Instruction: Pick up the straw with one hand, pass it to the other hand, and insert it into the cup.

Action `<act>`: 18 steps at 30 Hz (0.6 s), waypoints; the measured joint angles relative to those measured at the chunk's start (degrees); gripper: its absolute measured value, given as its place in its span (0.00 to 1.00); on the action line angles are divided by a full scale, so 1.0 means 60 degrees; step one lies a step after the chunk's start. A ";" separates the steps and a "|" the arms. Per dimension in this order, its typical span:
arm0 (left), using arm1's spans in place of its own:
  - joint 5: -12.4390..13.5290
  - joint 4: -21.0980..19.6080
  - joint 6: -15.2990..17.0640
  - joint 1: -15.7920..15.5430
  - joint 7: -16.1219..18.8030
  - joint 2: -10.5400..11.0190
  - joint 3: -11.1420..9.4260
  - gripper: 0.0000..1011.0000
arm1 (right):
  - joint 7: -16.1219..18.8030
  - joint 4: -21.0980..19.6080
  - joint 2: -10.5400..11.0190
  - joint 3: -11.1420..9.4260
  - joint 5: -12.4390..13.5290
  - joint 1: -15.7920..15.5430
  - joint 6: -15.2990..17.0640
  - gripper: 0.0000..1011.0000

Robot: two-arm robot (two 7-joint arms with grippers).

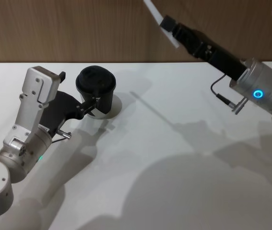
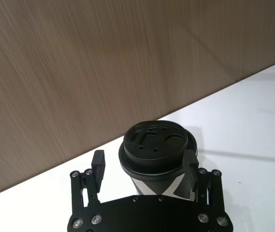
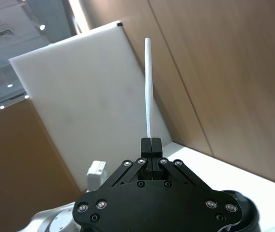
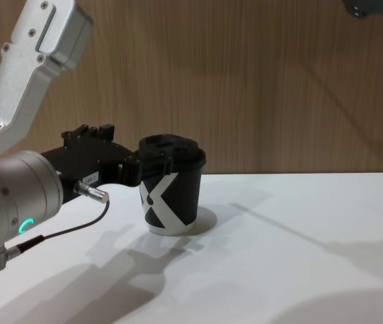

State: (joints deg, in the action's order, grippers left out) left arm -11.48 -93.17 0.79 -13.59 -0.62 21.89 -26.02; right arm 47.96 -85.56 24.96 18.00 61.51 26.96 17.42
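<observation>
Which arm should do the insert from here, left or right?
Right. The right gripper is shut on the straw, held high to the right of the cup. The left gripper sits open around the cup, so it likely serves better steadying it.

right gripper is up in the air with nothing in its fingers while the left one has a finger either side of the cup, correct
Not quite. The right gripper is not empty: its fingers are shut on the straw, which sticks straight out from them, as the right wrist view shows. The rest holds: it is raised off the table, and the left gripper has a finger either side of the cup.
</observation>
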 joint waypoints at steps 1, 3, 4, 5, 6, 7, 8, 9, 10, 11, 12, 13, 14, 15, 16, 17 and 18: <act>0.0000 0.0000 0.0001 0.0000 0.0000 0.0000 0.0000 0.99 | 0.0023 -0.0034 0.0014 0.0018 0.0017 -0.0018 0.0025 0.00; 0.0000 0.0000 0.0000 0.0000 0.0000 0.0000 0.0001 0.99 | 0.0064 -0.0114 0.0047 0.0059 0.0040 -0.0057 0.0066 0.00; 0.0000 0.0000 0.0000 0.0000 0.0000 0.0000 0.0000 0.99 | 0.0101 -0.0180 0.0079 0.0095 0.0063 -0.0091 0.0101 0.00; 0.0000 0.0000 0.0000 0.0000 0.0000 0.0000 0.0000 0.99 | 0.0123 -0.0210 0.0094 0.0114 0.0073 -0.0108 0.0116 0.00; 0.0000 0.0000 0.0000 0.0000 0.0000 0.0000 0.0000 0.99 | 0.0162 -0.0264 0.0120 0.0149 0.0091 -0.0136 0.0140 0.00; 0.0000 0.0000 0.0000 0.0000 0.0000 0.0000 0.0000 0.99 | 0.0187 -0.0296 0.0137 0.0170 0.0098 -0.0153 0.0152 0.00; 0.0000 0.0000 0.0000 0.0000 0.0000 0.0000 0.0000 0.99 | 0.0216 -0.0343 0.0164 0.0201 0.0109 -0.0182 0.0171 0.00; 0.0000 0.0000 0.0000 0.0000 0.0000 0.0000 -0.0001 0.99 | 0.0216 -0.0343 0.0164 0.0201 0.0109 -0.0182 0.0171 0.00; 0.0000 0.0000 0.0000 0.0000 0.0000 0.0000 0.0000 0.99 | 0.0227 -0.0362 0.0174 0.0212 0.0113 -0.0193 0.0180 0.00; 0.0001 0.0000 0.0000 0.0000 0.0000 -0.0002 0.0001 0.99 | 0.0258 -0.0405 0.0197 0.0238 0.0129 -0.0216 0.0193 0.00; 0.0000 0.0000 0.0000 0.0001 0.0000 -0.0004 0.0002 0.99 | 0.0270 -0.0422 0.0206 0.0248 0.0135 -0.0226 0.0199 0.00; 0.0000 -0.0001 0.0000 0.0006 0.0000 -0.0008 0.0011 0.99 | 0.0288 -0.0455 0.0224 0.0272 0.0144 -0.0247 0.0210 0.00; -0.0003 -0.0001 -0.0001 0.0009 0.0000 -0.0011 0.0019 0.99 | 0.0295 -0.0472 0.0232 0.0280 0.0147 -0.0255 0.0216 0.00; -0.0007 -0.0002 -0.0006 0.0016 0.0000 -0.0013 0.0030 0.99 | 0.0319 -0.0501 0.0247 0.0297 0.0156 -0.0272 0.0227 0.00; -0.0013 -0.0010 -0.0015 0.0022 -0.0003 -0.0018 0.0045 0.99 | 0.0330 -0.0517 0.0254 0.0309 0.0159 -0.0281 0.0232 0.00; -0.0045 -0.0028 -0.0037 0.0038 -0.0012 -0.0025 0.0078 0.99 | 0.0339 -0.0528 0.0260 0.0315 0.0162 -0.0287 0.0240 0.00; -0.0079 -0.0041 -0.0066 0.0051 -0.0022 -0.0030 0.0108 0.99 | 0.0346 -0.0541 0.0265 0.0320 0.0165 -0.0293 0.0245 0.00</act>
State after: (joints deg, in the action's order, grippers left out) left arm -11.96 -93.42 0.40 -13.28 -0.75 21.71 -25.37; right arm 50.04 -88.81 26.55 19.92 62.50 25.20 18.89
